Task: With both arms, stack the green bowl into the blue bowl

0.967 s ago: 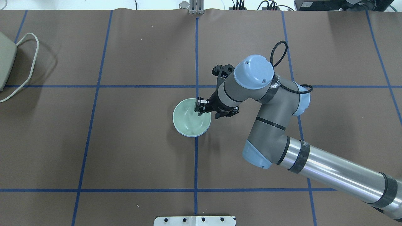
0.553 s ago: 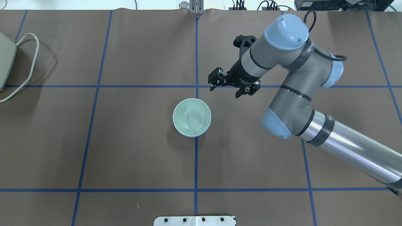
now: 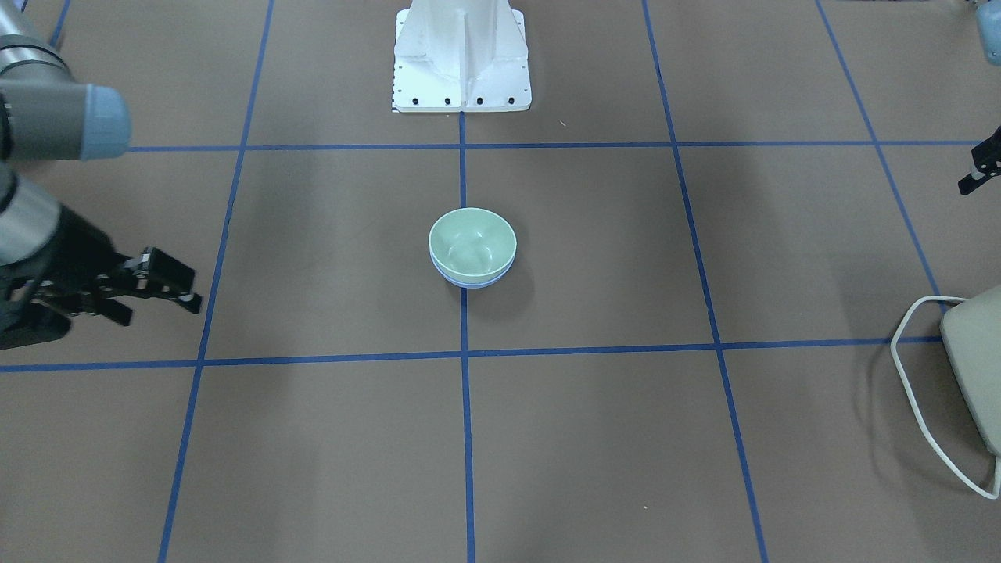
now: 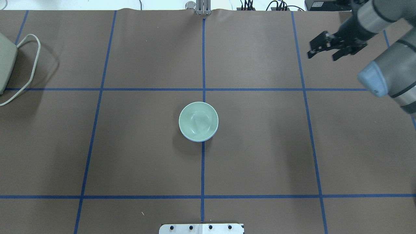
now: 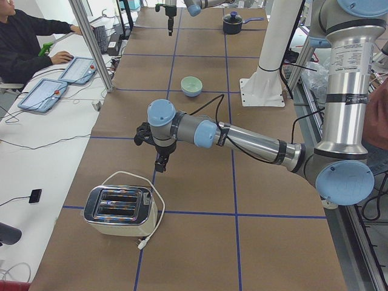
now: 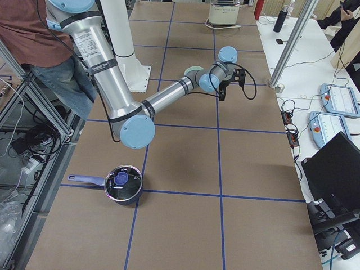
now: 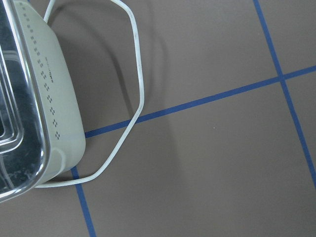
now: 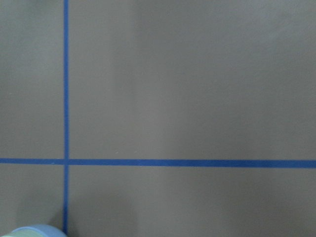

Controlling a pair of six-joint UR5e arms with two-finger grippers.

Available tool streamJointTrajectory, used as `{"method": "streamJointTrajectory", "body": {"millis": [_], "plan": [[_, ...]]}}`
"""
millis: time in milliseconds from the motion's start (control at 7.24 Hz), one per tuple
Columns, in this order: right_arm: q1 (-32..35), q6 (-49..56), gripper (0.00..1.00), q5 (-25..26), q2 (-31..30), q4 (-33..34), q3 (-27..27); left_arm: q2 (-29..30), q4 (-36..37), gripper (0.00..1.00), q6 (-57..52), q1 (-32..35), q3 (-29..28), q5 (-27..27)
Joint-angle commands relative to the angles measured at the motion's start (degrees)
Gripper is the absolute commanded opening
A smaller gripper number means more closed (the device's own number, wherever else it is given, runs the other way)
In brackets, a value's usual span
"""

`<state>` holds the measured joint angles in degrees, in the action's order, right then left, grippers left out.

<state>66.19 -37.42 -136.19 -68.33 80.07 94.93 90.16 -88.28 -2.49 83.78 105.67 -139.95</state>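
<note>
The green bowl [image 4: 198,121] sits nested inside the blue bowl [image 4: 190,138] at the table's centre, on the middle blue line. Only the blue bowl's rim shows beneath it. Both show in the front view, green bowl [image 3: 472,242] over blue bowl [image 3: 471,283], and in the left side view as one stack [image 5: 191,85]. My right gripper [image 4: 321,56] is open and empty, raised far to the back right of the bowls; it also shows in the front view [image 3: 163,313]. My left gripper [image 5: 160,162] hangs near the toaster; I cannot tell whether it is open.
A toaster [image 4: 5,61] with a white cord [image 4: 29,65] stands at the table's left end and shows at the left side of the left wrist view [image 7: 24,98]. The white pedestal base [image 3: 461,59] is at the near edge. A dark pot [image 6: 122,184] sits at the right end.
My right gripper was at the green bowl's rim, then let go, rose and swung away to the back right. The stacked bowls have not moved.
</note>
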Motion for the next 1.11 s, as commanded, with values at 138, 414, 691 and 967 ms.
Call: {"method": "streamJointTrajectory", "body": {"millis": [138, 414, 691, 967], "plan": [[11.1, 27.0, 1.0, -0.4, -6.2, 7.6, -4.6, -0.3, 1.0, 0.97, -3.7, 3.2, -1.6, 0.0], [14.7, 34.1, 1.0, -0.3, -8.1, 7.4, -8.4, -0.7, 0.7, 0.97, -4.5, 4.5, -2.2, 0.6], [17.5, 36.6, 1.0, 0.9, -11.1, 6.8, -8.5, -1.1, 0.8, 0.97, -6.6, 5.9, -3.2, 0.6], [18.7, 36.6, 1.0, 1.5, -11.7, 6.5, -8.5, -0.3, 0.8, 0.97, -6.9, 6.2, -8.3, 0.7]]}}
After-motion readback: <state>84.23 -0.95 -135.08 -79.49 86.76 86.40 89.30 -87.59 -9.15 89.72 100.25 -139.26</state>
